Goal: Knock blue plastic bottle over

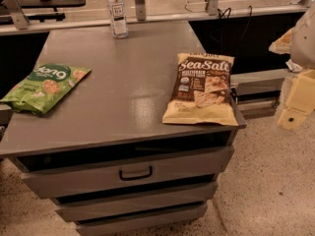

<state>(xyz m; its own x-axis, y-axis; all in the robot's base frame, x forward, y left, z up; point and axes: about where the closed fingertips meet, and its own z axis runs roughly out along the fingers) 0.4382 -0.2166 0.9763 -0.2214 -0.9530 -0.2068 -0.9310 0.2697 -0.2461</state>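
The blue plastic bottle [117, 11] is clear and faintly bluish, with a white cap and a white label with dark print. It stands upright at the far edge of the grey cabinet top [123, 82], left of centre. My gripper [294, 106], a pale yellowish part of the arm, is at the far right of the view. It hangs beyond the cabinet's right side, over the floor, far from the bottle and touching nothing.
A green snack bag [45, 86] lies at the left edge of the top. A yellow and brown Sea Salt chips bag [201, 90] lies at the front right. Drawers [135, 173] face me below. A rail and posts [140, 1] run behind the bottle.
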